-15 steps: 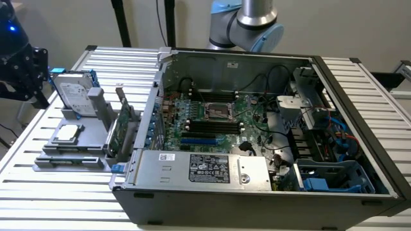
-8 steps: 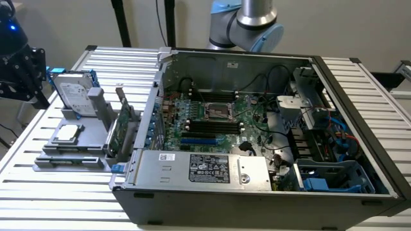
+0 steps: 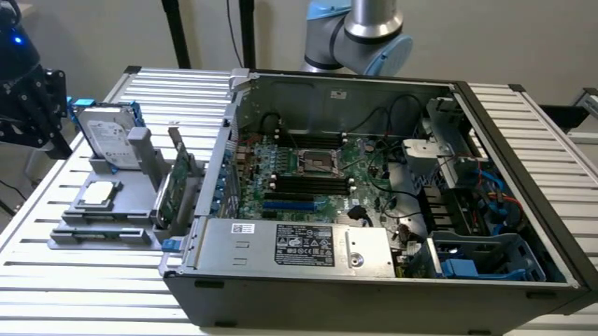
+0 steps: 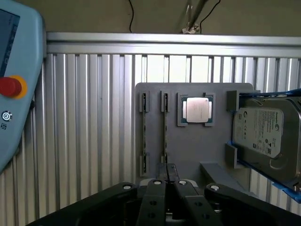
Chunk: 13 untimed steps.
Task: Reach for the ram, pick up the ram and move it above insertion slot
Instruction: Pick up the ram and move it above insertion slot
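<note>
Reach stage only, nothing lifted yet. Ram (image 4: pixel 165 127) standing edge-up in gray holder (image 4: pixel 188 146) on table. Gripper (image 4: pixel 167 176) poised over holder's near edge, in line with ram, jaws pressed together, pinching nothing. Grasp, lift and carry to motherboard slots (image 3: pixel 309 183), well apart from holder, all undone.

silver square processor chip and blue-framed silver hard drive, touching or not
Apart. The wrist view shows bare grey holder plate between the processor chip and the hard drive.
</note>
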Each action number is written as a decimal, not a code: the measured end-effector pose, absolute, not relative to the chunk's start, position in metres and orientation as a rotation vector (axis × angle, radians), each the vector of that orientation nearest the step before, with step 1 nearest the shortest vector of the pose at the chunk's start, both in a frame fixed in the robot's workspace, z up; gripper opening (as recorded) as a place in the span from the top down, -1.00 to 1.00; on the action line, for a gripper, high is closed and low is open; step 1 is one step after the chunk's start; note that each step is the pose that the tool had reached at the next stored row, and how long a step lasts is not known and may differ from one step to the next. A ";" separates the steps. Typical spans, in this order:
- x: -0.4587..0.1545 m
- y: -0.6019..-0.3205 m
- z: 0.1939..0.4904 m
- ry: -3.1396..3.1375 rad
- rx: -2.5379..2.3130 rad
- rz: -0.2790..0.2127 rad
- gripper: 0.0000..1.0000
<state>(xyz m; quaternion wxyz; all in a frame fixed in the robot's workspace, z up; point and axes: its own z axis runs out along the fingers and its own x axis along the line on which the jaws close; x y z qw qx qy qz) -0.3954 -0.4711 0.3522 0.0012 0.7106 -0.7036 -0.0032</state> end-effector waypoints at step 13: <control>-0.395 -0.473 0.338 -2.201 2.239 -0.009 0.15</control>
